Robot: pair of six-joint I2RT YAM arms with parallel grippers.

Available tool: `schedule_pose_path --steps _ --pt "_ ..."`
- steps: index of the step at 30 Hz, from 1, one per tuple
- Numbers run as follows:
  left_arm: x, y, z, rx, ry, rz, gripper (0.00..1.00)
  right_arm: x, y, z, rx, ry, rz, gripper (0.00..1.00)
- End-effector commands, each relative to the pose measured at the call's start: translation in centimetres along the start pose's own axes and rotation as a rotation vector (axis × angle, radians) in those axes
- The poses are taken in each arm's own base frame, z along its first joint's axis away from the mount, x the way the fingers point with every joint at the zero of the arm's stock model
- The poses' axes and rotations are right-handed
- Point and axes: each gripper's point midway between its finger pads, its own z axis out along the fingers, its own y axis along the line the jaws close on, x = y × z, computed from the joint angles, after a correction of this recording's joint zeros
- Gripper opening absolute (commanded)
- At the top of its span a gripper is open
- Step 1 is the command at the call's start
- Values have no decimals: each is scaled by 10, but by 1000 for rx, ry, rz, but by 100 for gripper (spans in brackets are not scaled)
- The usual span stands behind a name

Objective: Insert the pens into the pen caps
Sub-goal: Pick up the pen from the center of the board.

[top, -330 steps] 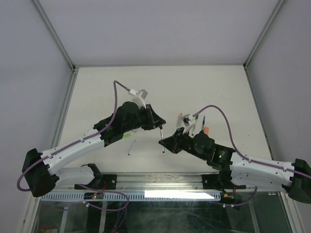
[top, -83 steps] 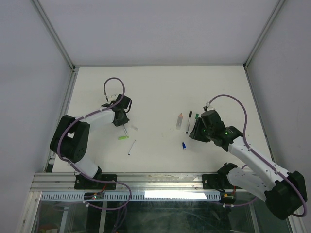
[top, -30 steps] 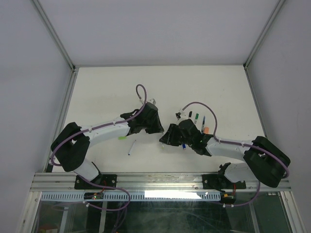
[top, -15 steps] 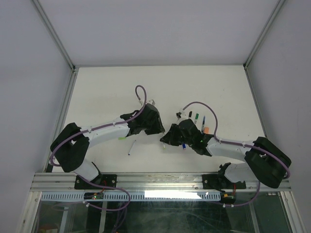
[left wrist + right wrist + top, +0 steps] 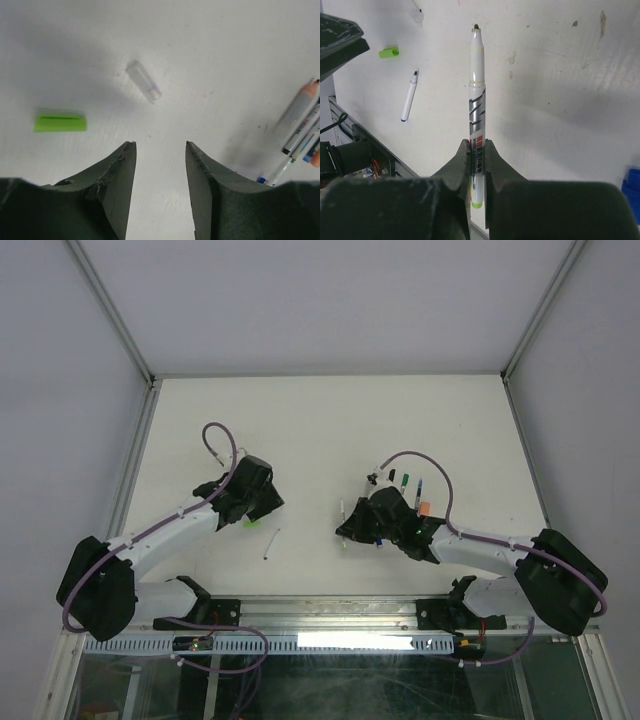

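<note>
The left arm has swung back leftward, away from the right one, and its left fingers [image 5: 120, 165] now stand apart, holding nothing, above the counter [image 5: 225, 50]. Just past them lie a green cap [image 5: 60, 122] and a clear cap [image 5: 143, 88]. The right fingers [image 5: 459, 167] are clamped on a pen [image 5: 476, 100], its dark tip pointing away; a second pen [image 5: 409, 95] lies loose farther off.
</note>
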Motion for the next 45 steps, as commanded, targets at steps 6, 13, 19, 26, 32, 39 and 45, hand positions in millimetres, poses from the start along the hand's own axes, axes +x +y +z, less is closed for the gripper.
schedule_pose_path --steps 6,13,19,26,32,39,45 --pt "-22 59 -23 -220 -183 -245 58 -21 19 -4 -22 -57 2 0" --pt "-25 74 -23 -314 -220 -339 59 -20 17 -3 -11 -52 2 0" --pt "-24 79 -15 -351 -206 -414 60 -19 14 -3 1 -49 2 0" --pt "-24 82 0 -409 -163 -449 56 -19 14 -4 -1 -51 1 0" --pt "-13 85 14 -457 -100 -445 49 -18 11 -5 10 -51 2 0" --pt "-5 88 18 -474 -65 -444 44 -17 7 -6 20 -55 3 0" --pt "0 100 25 -513 -70 -441 38 -17 5 -7 29 -55 3 0"
